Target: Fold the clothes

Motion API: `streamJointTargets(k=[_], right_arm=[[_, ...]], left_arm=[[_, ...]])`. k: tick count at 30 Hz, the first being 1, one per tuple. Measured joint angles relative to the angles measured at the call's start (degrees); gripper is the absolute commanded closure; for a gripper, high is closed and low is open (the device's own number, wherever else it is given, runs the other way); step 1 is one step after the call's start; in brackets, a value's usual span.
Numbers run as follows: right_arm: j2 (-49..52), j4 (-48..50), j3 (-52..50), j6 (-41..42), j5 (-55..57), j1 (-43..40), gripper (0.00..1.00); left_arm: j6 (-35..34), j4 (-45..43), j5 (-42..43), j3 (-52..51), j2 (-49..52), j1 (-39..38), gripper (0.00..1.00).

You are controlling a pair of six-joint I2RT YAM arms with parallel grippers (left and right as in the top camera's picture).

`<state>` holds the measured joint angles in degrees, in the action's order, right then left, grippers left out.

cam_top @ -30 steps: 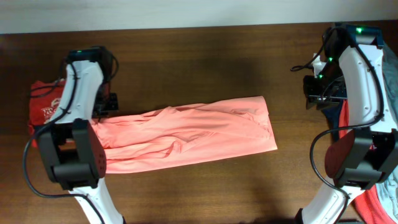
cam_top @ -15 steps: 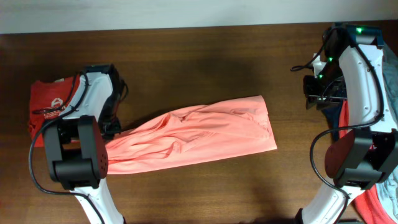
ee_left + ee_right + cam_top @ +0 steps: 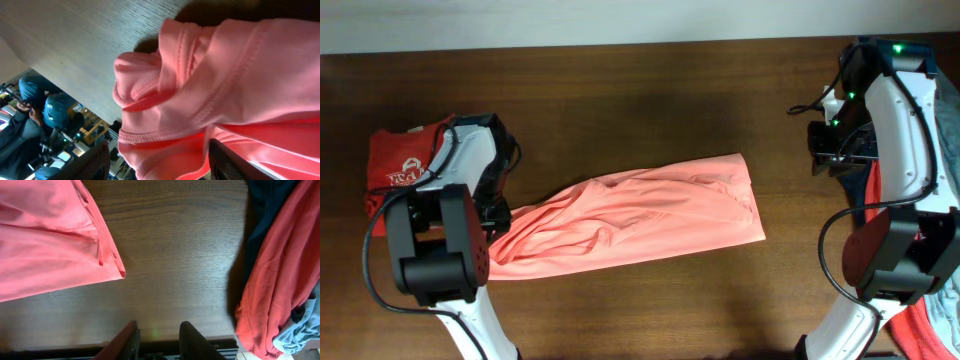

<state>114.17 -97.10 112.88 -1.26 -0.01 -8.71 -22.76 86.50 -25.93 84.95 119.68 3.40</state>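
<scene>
Fingers (image 3: pixel 97 162) of the left gripper (image 3: pixel 162 165) stand apart on either side of the bunched hem of the salmon-pink shirt (image 3: pixel 235 75); whether they pinch it cannot be told. From that crumpled left end the shirt runs rightward across the middle of the wooden table (image 3: pixel 650 90), lying flatter toward its right edge. Beside the left arm, at the table's left side, lies a red garment (image 3: pixel 400 172) with a white logo. The right gripper (image 3: pixel 159 335) hovers over bare wood near the shirt's right corner, fingers slightly parted and empty. To its right are heaped a coral-red garment (image 3: pixel 275 280), navy cloth (image 3: pixel 265 200) and grey-blue cloth (image 3: pixel 300 335).
</scene>
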Motion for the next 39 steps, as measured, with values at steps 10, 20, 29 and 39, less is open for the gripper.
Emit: streamJointTargets(k=[10, 20, 29, 39], right_arm=[[0.0, 0.0, 0.0, 0.0, 0.0, 0.0, 0.68], [0.0, 0.0, 0.0, 0.0, 0.0, 0.0, 0.68], [0.0, 0.0, 0.0, 0.0, 0.0, 0.0, 0.68], [0.0, 0.0, 0.0, 0.0, 0.0, 0.0, 0.68]], left_arm=[[-0.2, -1.7, 2.1, 0.0, 0.0, 0.3, 1.00], [-0.2, -5.4, 0.3, 7.9, 0.0, 0.3, 1.00], [0.6, -6.9, -4.7, 23.3, -0.3, 0.3, 0.97], [0.9, -8.3, -4.4, 15.0, -0.4, 0.3, 0.97]])
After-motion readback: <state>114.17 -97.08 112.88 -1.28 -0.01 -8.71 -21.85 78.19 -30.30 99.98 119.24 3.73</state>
